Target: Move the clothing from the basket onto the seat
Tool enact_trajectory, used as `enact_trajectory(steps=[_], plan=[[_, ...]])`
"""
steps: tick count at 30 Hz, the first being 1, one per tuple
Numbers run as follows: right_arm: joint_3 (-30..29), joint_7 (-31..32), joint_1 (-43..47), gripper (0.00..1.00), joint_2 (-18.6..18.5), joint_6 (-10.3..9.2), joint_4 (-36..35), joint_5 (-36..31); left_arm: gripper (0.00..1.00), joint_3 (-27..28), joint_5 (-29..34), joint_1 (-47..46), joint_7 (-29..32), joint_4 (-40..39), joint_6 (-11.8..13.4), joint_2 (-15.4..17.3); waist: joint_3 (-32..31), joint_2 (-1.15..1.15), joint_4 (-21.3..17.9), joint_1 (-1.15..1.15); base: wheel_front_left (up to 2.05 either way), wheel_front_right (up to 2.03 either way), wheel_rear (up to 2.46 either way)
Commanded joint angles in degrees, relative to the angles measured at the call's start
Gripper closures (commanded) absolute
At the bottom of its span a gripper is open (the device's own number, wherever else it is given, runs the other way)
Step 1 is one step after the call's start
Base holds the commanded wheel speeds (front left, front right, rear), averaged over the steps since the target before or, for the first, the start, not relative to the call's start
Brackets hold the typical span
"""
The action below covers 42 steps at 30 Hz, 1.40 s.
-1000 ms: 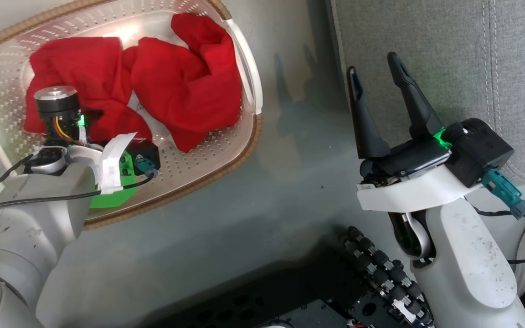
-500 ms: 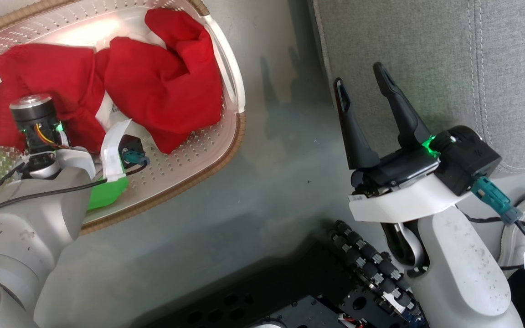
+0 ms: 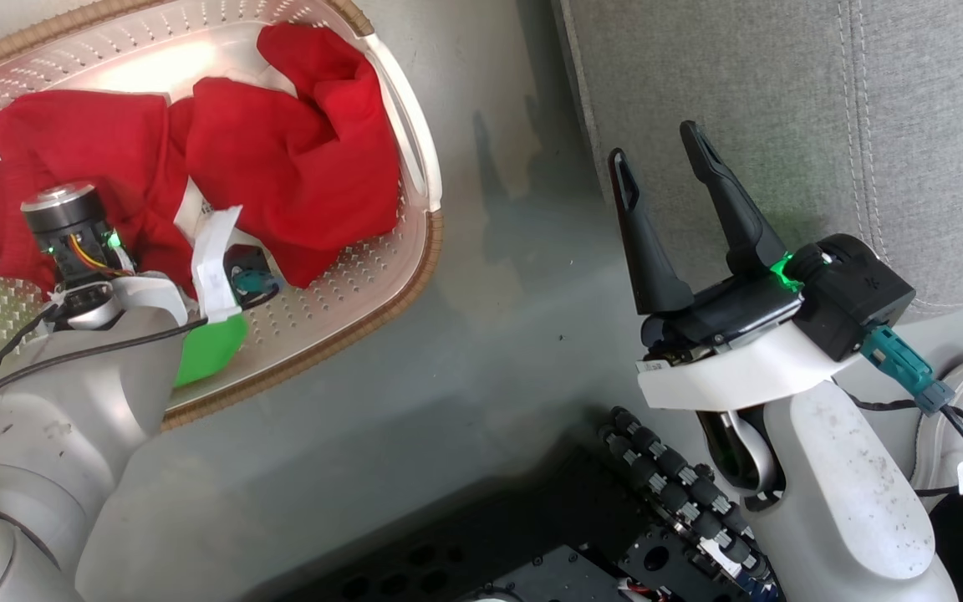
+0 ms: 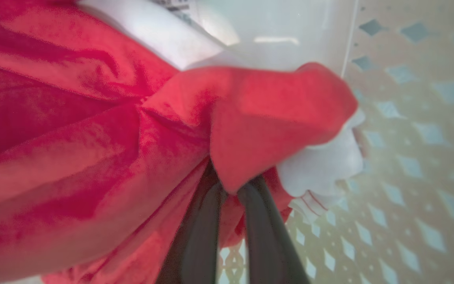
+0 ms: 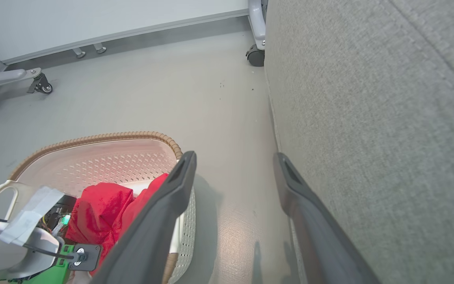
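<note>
The left gripper (image 4: 229, 195), at bottom centre of the left wrist view, has its 2 dark fingers (image 4: 197, 236) clenched together on a fold of the clothing (image 4: 93, 138). A white trim band (image 4: 321, 165) bulges just beside them. In the head view, the 2 red garments lie bunched inside the basket (image 3: 419, 251) at upper left, which stands on the grey floor (image 3: 490, 351). The right gripper (image 3: 657, 150), centre right, is spread wide and empty beside the edge of the seat (image 3: 782, 100) at upper right. This looks like the pickup step: grip made, nothing on the seat yet. The next move calls for lifting the fabric clear of the basket rim, then carrying it right over the seat.
</note>
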Motion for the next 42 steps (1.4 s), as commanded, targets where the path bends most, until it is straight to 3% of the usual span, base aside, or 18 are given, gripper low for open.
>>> enact_trajectory(steps=[1,6,15,30,36,42], plan=[[0.02,-0.16,-0.92,0.0,0.02,0.0,0.08,-0.43,1.0,0.03,-0.7,-0.78,-0.4,0.02,0.11,-0.09,-0.49,0.0,0.09,0.0,0.0,0.0,0.0],[-0.89,-0.16,-2.2,0.0,0.02,0.0,0.83,-1.0,1.0,0.04,-2.52,-1.87,-2.1,-0.09,0.11,-0.7,-2.1,0.0,0.19,0.0,0.0,0.0,0.0],[-4.0,-0.16,-0.29,0.0,-0.04,-0.01,4.34,-6.42,1.0,0.04,-5.78,1.06,-7.59,-2.31,0.11,-5.06,-11.48,0.0,5.84,0.0,0.0,0.0,0.0],[-5.02,-0.16,4.44,0.0,-2.44,-0.01,7.12,-8.16,1.0,2.3,-21.01,4.95,-24.12,-2.82,0.12,-6.36,-29.72,0.0,13.04,0.0,0.0,0.0,0.0],[-4.52,-0.16,7.47,0.0,-3.0,0.0,8.32,-7.65,1.0,5.81,-24.95,8.0,-30.08,-2.09,2.11,-7.02,-36.95,0.0,14.32,0.0,0.0,0.0,0.0],[-3.97,-0.16,10.32,0.0,-3.41,0.0,9.17,-6.93,1.0,10.16,-28.65,11.55,-31.76,-5.62,4.36,-6.66,-43.54,0.0,15.1,0.0,0.0,0.0,0.0]])
